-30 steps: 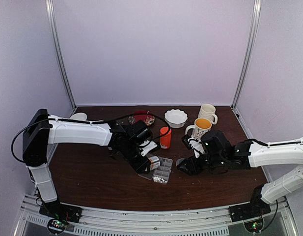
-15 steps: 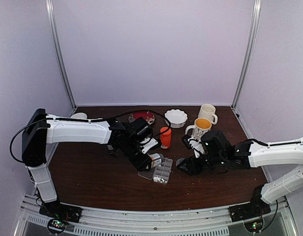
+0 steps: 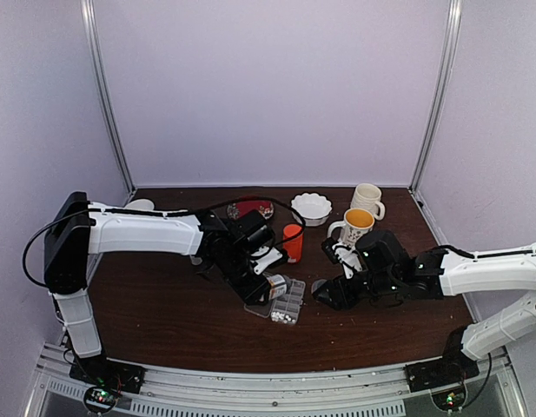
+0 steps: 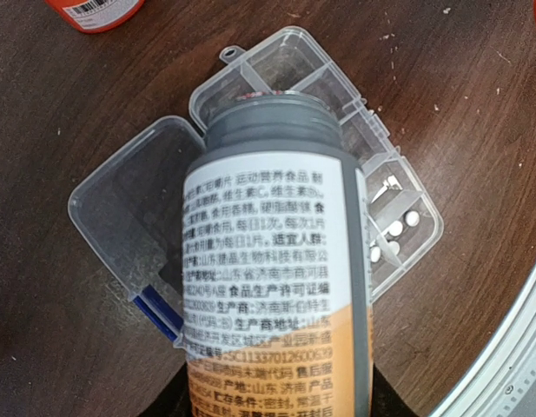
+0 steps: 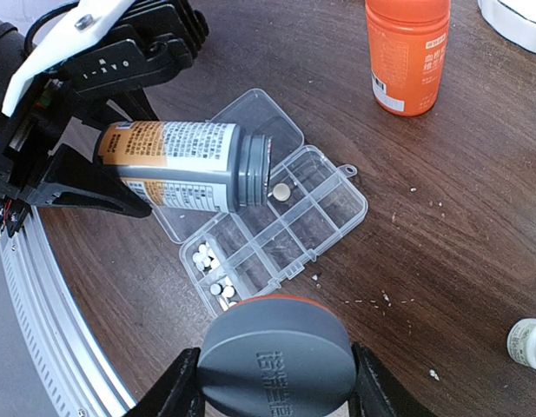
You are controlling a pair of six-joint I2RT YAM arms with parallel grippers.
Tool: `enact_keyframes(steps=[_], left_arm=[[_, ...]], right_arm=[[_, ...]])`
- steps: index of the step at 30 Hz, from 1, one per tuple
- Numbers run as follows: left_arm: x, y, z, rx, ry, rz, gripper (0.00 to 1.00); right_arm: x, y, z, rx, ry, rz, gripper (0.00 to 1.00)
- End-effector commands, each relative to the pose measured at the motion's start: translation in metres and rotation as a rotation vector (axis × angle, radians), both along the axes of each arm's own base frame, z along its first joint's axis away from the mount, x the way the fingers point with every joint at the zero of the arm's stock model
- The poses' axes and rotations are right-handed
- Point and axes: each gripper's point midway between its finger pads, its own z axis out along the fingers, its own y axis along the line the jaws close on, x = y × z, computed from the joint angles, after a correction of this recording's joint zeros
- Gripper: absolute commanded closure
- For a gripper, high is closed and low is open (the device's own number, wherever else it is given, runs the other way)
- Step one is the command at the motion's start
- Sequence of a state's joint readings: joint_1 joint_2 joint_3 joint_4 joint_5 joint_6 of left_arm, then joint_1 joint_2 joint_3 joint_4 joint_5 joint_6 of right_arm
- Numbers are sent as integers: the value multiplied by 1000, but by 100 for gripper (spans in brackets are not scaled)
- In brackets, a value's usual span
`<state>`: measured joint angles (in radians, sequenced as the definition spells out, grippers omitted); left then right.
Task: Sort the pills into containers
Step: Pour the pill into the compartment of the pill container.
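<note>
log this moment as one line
left jaws: shut on grey bottle, tipped mouth over open pill organizer | one pill at mouth | more pills inside it | right jaws: shut on grey cap

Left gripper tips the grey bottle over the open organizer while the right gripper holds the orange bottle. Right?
No: the right gripper holds the grey cap, as the right wrist view shows; the orange bottle stands apart, untouched. The rest is correct.
</note>
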<state>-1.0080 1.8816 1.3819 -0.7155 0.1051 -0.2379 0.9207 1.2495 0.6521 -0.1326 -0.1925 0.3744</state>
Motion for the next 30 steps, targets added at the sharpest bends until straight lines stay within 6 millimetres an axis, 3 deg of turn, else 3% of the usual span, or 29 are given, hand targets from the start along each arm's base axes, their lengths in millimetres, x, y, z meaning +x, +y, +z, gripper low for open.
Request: enact_keyframes(steps=[1, 4, 6, 10, 14, 17, 20, 24, 27, 30], left_arm=[[0, -4, 4, 5, -2, -17, 94], [0, -3, 5, 0, -12, -17, 94], [2, 0, -7, 19, -7, -13, 95], [4, -7, 11, -13, -22, -18, 94], [2, -3, -2, 13, 11, -11, 95], [1, -6, 14, -10, -13, -15, 94], [1, -4, -4, -8, -5, -9, 95], [1, -6, 6, -10, -11, -12, 94], [0, -3, -6, 9, 15, -5, 95], [0, -7, 8, -10, -4, -12, 95]], right_arm=[[2, 0, 7, 23, -15, -19, 100], [2, -1, 8, 25, -17, -20, 100], [3, 0, 9, 29, -22, -23, 100], [2, 0, 9, 28, -14, -22, 100], [2, -1, 9, 25, -18, -23, 100], [2, -1, 9, 25, -18, -20, 100], [3, 1, 10, 29, -22, -18, 100], [2, 2, 11, 29, -18, -14, 100], [3, 1, 10, 24, -19, -14, 100], [2, 2, 10, 26, -17, -13, 100]])
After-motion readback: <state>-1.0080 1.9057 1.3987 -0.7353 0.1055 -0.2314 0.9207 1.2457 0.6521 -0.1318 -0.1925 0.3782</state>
